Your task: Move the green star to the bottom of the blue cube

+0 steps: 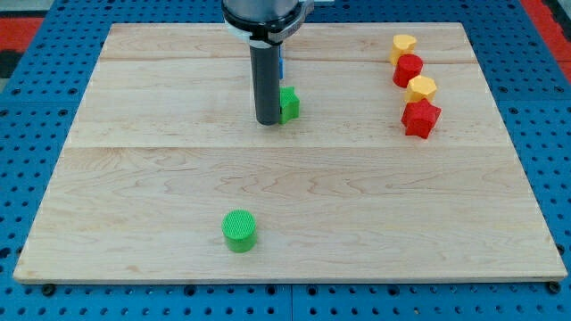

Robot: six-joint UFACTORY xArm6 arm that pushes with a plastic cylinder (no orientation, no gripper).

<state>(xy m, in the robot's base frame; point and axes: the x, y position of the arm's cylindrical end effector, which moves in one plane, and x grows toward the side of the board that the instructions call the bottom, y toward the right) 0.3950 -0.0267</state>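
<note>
Rod's hiding most of the green star (289, 104), which peeks out at 3 o'clock of my tip (268, 122), touching it. Just a blue sliver (281, 64) shows behind the rod, probably the blue cube. No pincer here, just the rod. Green cylinder (239, 230) sits at 6 o'clock, well apart. At 3 o'clock, a column: yellow block (403, 46), red block (409, 69), yellow block (421, 88), red star (420, 118).

I am observing only a short section of my arm at the view's top. The end piece is showing as a dark round housing with a pale ring or band beneath it. From it a straight, smooth, dark grey rod (268, 85) is running down to my tip (268, 122), which is ending flat and blunt. A sliver of blue is showing just behind the rod.
</note>
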